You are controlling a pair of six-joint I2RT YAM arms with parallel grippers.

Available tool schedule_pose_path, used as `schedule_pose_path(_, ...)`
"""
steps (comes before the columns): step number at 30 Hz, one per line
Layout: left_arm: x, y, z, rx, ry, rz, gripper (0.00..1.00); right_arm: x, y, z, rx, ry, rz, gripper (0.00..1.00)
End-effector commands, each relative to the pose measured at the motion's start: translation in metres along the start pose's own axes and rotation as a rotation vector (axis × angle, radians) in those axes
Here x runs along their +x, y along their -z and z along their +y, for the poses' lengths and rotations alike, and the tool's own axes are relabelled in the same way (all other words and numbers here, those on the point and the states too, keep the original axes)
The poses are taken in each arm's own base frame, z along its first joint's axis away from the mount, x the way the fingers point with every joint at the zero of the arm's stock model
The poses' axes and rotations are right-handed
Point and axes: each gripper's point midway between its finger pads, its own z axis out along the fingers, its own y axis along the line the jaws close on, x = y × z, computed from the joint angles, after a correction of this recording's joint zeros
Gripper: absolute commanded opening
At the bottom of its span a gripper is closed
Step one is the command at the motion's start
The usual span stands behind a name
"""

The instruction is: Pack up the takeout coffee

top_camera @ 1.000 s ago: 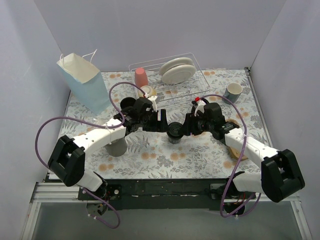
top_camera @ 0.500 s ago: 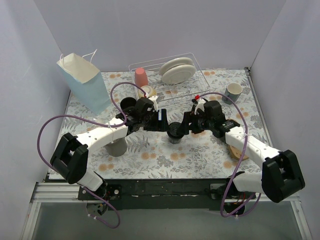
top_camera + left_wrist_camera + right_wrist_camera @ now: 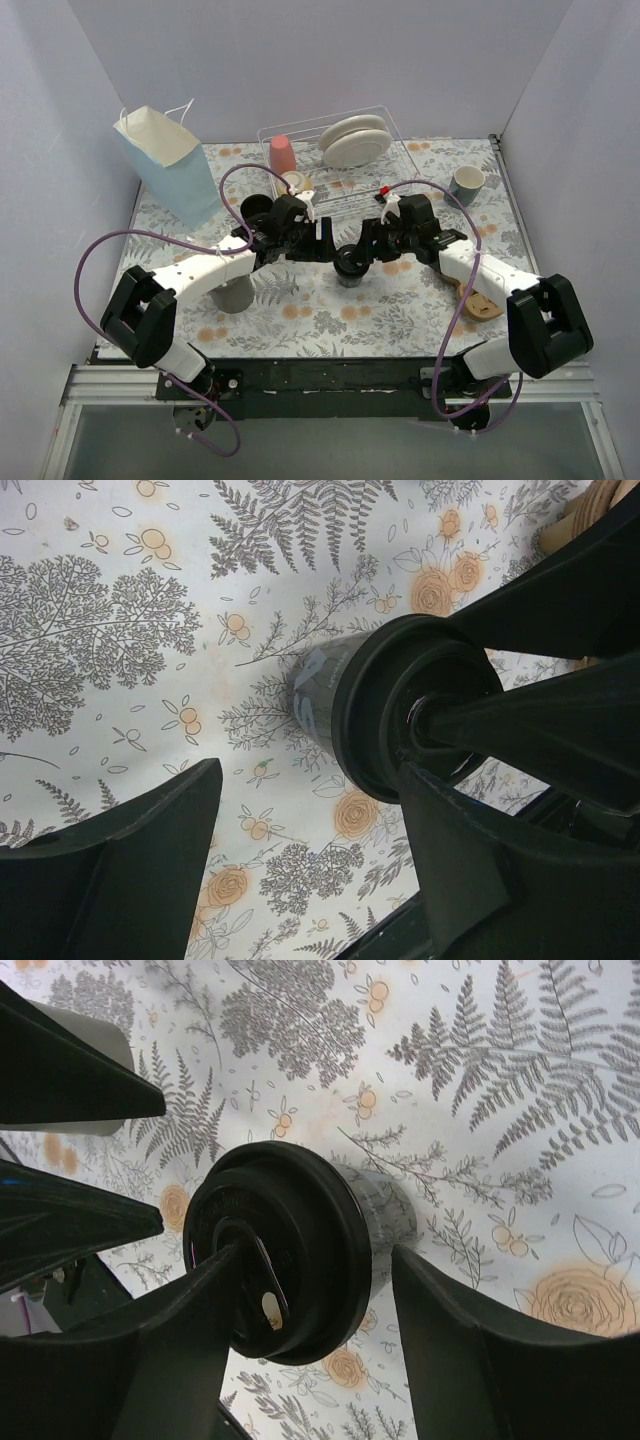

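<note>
One takeout coffee [image 3: 350,265], a small grey patterned cup with a round black lid, stands upright on the floral table between the two arms. In the left wrist view this cup [image 3: 395,710] sits just past my left gripper [image 3: 312,775], which is open with only tablecloth between its fingers. My right gripper [image 3: 318,1252] hangs open over the same cup [image 3: 290,1250], one finger [image 3: 170,1360] across the lid and the other beside the cup wall. From above, the left gripper [image 3: 328,243] and right gripper [image 3: 362,245] flank the cup. A black cup [image 3: 253,208] stands near the bag.
A pale blue paper bag [image 3: 165,165] stands open at the back left. A wire dish rack [image 3: 335,150] holds plates and a pink cup. A grey metal cup [image 3: 235,293] stands by the left arm, a blue-grey mug [image 3: 465,183] at the back right, a wooden utensil [image 3: 478,300] under the right arm.
My right gripper has shifted a little left and back over the cup, its jaws opening and then narrowing somewhat. The left gripper has hardly moved, and the cup stays in place.
</note>
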Motion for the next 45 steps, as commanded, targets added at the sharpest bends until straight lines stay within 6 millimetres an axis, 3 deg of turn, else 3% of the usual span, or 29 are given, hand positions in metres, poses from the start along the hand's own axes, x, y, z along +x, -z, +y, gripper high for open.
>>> schedule_pose_path(1,-0.010,0.013,0.006,-0.028,0.002,-0.053,0.69,-0.005,-0.006,0.004,-0.041,0.055,-0.019,0.66)
schedule_pose_path(5,-0.008,0.015,-0.003,0.036,0.002,-0.046,0.66,0.010,-0.011,0.001,-0.064,0.049,0.011,0.54)
schedule_pose_path(9,-0.008,0.009,-0.004,0.058,0.013,-0.043,0.66,0.014,-0.013,0.001,-0.085,0.052,-0.002,0.49)
schedule_pose_path(13,-0.009,0.004,-0.002,0.068,0.066,-0.025,0.59,0.022,-0.015,-0.003,-0.079,0.060,0.013,0.45)
schedule_pose_path(19,-0.010,0.005,0.001,0.077,0.061,-0.022,0.57,0.026,-0.021,-0.009,-0.070,0.069,0.045,0.45)
schedule_pose_path(28,0.001,-0.002,-0.010,0.173,0.031,0.017,0.68,0.024,-0.022,-0.007,-0.085,0.061,0.041,0.43)
schedule_pose_path(34,0.009,-0.014,0.001,0.131,0.053,0.039,0.67,0.021,-0.020,-0.005,-0.085,0.061,0.030,0.43)
schedule_pose_path(45,0.024,-0.029,0.005,0.157,0.082,0.074,0.60,0.024,-0.019,-0.003,-0.096,0.049,0.031,0.42)
